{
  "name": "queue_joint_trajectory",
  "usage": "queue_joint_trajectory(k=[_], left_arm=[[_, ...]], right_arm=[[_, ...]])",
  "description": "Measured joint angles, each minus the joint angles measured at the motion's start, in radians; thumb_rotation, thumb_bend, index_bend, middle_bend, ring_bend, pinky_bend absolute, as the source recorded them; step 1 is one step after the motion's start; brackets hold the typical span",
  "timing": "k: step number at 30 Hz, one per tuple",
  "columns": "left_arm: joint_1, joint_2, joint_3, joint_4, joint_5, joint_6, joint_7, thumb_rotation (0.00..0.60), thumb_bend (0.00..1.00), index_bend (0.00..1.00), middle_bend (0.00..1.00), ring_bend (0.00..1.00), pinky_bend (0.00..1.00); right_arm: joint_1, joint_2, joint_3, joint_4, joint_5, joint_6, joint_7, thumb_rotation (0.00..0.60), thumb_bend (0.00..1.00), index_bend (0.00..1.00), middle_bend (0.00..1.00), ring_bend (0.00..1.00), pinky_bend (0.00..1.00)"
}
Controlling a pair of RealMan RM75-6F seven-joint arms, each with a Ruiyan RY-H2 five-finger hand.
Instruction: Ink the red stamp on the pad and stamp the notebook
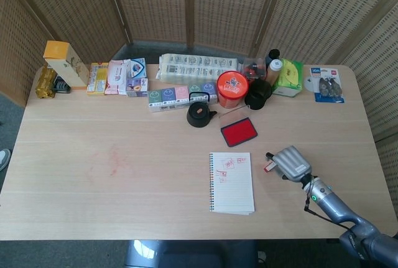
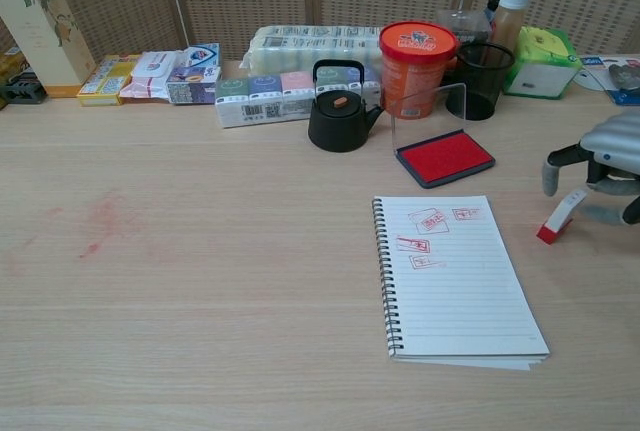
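From above, the right hand [image 1: 289, 163] hides part of the red stamp [image 1: 268, 167]. The chest view shows the stamp [image 2: 560, 216] tilted beneath spread fingers [image 2: 552, 173], the notebook [image 2: 452, 273] to its left; whether it's gripped, I cannot tell.

Red stamp [image 2: 557, 219], red-marked white notebook [image 2: 455, 281]

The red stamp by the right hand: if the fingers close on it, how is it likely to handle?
The red stamp looks small and slim, so probably light and easy to knock away. It leans tilted, red end on the table, so it may tip flat if nudged. The right hand is far bulkier, so a precise pinch seems needed.
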Motion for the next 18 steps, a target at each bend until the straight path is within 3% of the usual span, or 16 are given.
queue_joint_trajectory(k=[18], left_arm=[[-0.003,0.002,0.001,-0.005,0.0,-0.005,0.004,0.6,0.03,0.0,0.0,0.0,0.04]], right_arm=[[0.009,-0.024,-0.011,0.031,0.011,-0.015,0.044,0.6,0.41,0.39,0.95,1.0,1.0]])
